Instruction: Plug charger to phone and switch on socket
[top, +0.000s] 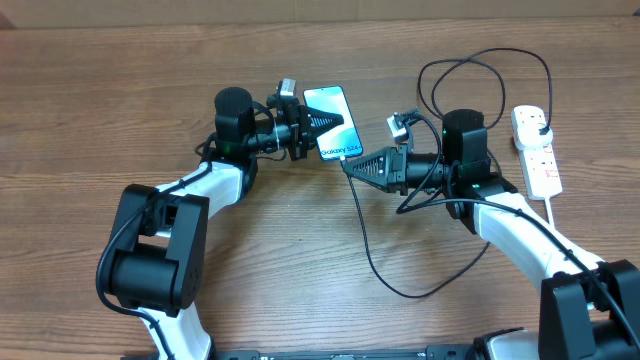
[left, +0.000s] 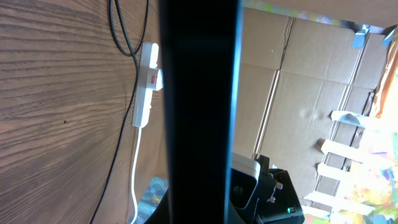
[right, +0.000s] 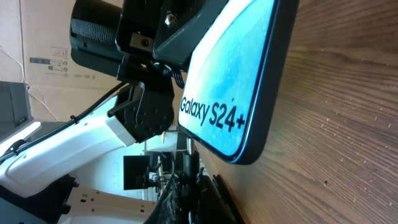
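The phone (top: 331, 121) shows a lit cyan screen reading "Galaxy S24+". The socket (top: 537, 150), a white strip, lies well right of the phone. The charger (top: 365, 250), a black cable, loops from the phone's lower edge toward the socket.

We reach in from both sides: each white forearm rises from a base at the near edge and bends inward, so the wrists lie level and the grippers face each other. Our left gripper (top: 312, 127) points right, jaws closed on the phone (top: 335, 108). Our right gripper (top: 352, 167) points left, close by, jaws pinched on the charger (top: 366, 240).
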